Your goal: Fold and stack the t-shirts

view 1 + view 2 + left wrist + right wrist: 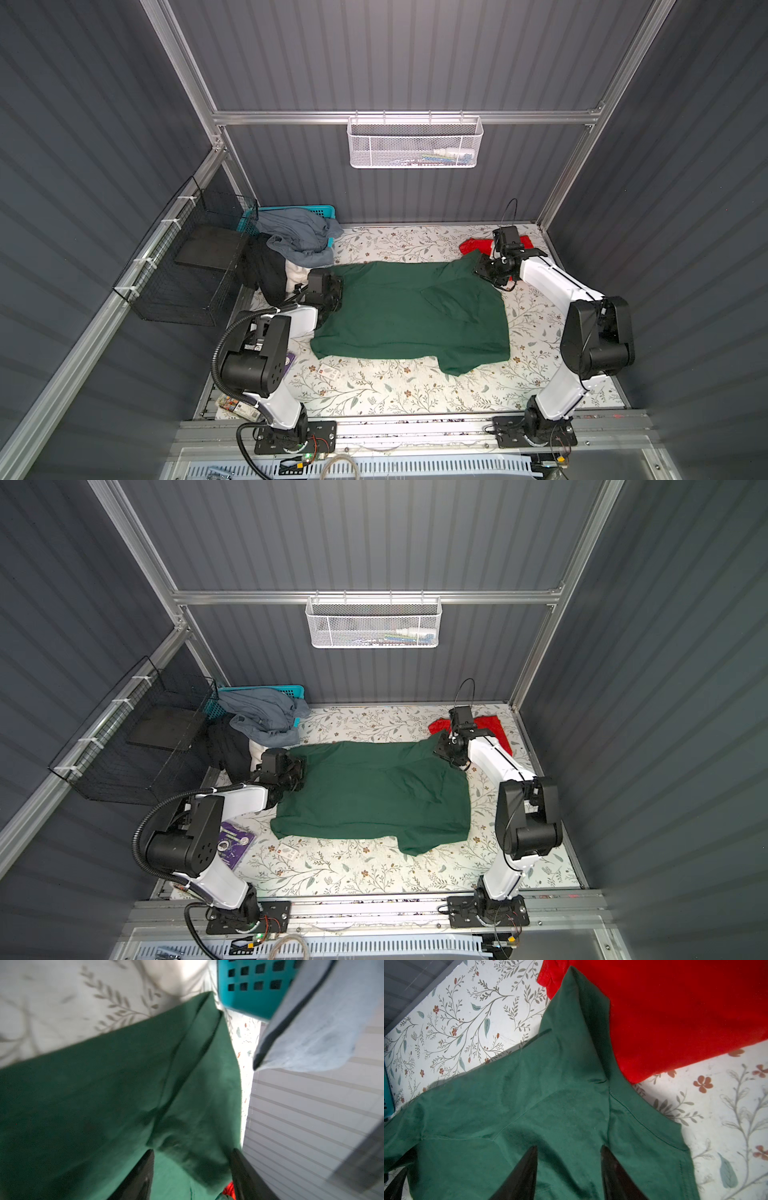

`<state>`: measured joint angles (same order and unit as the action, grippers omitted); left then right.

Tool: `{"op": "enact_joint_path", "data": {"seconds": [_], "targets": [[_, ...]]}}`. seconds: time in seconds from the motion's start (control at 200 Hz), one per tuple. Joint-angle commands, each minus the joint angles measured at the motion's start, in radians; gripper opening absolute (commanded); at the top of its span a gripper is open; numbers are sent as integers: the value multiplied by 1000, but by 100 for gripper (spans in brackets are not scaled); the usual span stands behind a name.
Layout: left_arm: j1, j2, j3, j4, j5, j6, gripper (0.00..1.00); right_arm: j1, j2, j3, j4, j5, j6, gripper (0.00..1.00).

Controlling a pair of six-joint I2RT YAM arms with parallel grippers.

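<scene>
Print on the purple packet (232,839) and small card (286,851) is too small to read. Green t-shirt (407,316) lies spread mid-table (415,395), with one sleeve overlapping the red t-shirt (675,1012) in the far right corner. Left gripper (192,1149): jaws apart, green cloth bunched loose between them. Right gripper (569,1147): jaws apart over the green shoulder, nothing pinched.

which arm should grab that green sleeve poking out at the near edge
Right, probably. The sleeve of the green t-shirt sticks out at the shirt's right end, nearer the right gripper; the left gripper sits at the shirt's opposite edge.
</scene>
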<state>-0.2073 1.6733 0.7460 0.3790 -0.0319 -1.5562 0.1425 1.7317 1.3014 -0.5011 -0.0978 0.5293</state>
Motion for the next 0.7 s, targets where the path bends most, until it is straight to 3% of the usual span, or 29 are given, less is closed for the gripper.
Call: {"op": "enact_joint_path", "data": {"seconds": [0.0,0.34,0.535,0.69], "targets": [[12,55,32,18,18,18,60,-9,-12,-11,1,6,-19,50],[28,96,94,11,37,98,60,-20,-12,-14,3,6,-19,50],[54,84,200,-172,12,280,60,-24,-12,-17,4,4,-18,50],[80,127,259,-203,40,381,57,-26,-10,-20,9,-2,-15,50]]}}
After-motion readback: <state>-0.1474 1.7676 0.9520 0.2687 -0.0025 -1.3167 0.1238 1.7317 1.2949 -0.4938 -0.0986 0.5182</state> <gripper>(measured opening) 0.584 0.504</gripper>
